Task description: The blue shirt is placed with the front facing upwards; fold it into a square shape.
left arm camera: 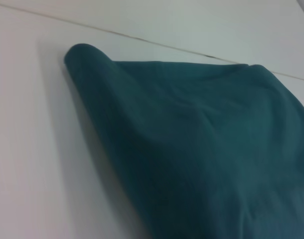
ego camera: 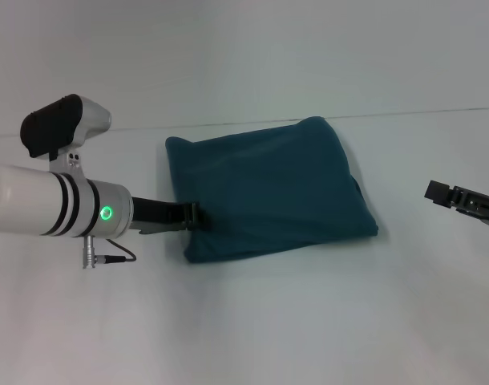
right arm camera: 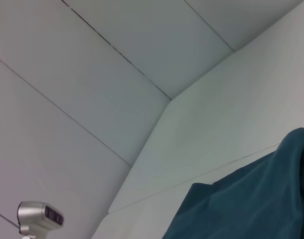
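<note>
The blue shirt point(ego camera: 268, 188) lies folded into a rough square in the middle of the white table, plain teal side up, with no print showing. My left gripper point(ego camera: 193, 215) is at the shirt's left front edge, closing on the cloth there. In the left wrist view the shirt point(left arm camera: 202, 144) fills the frame close up, its near edge raised a little over its shadow. My right gripper point(ego camera: 462, 202) hangs apart from the shirt at the far right, above the table. The right wrist view shows one corner of the shirt point(right arm camera: 251, 204).
The white table point(ego camera: 309, 321) has a thin seam line point(ego camera: 405, 112) running across behind the shirt. A grey camera unit point(right arm camera: 40, 216) shows low in the right wrist view, with white wall panels behind it.
</note>
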Robot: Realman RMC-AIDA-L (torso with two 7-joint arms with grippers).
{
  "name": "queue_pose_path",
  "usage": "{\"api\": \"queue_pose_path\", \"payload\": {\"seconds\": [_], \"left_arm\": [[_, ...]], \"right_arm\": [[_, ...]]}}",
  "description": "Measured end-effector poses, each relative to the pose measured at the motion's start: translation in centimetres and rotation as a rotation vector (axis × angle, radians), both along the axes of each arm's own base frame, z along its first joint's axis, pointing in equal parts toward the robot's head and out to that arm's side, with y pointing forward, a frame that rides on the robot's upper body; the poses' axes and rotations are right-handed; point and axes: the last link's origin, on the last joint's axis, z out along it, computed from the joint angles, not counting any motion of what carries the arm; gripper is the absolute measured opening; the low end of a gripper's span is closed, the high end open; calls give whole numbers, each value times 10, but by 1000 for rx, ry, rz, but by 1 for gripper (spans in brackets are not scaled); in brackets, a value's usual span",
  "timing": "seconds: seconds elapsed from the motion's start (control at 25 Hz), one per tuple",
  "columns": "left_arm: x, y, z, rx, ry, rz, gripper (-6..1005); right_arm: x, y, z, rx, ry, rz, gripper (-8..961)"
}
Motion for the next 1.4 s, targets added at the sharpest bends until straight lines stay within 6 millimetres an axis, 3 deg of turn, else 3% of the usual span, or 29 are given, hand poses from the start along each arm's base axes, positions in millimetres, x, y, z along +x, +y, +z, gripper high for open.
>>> {"api": "queue_pose_path", "payload": {"seconds": [0.12,0.44,1.04,1.4], "left_arm": [[0,-4,1,-21,-17,2,155],[-19,-22,18,-45,-75,49,150],[-82,-61,73,19,-142,185,145],[-92,-67,85,24,-116,191,143]], "right_arm": [[0,0,0,-1,2,-2,595],[-3,4,1,3,4,5,595],[-7,8,-3,-7,8,14,595],[-4,8,-4,-4,-6,-3,595]]}}
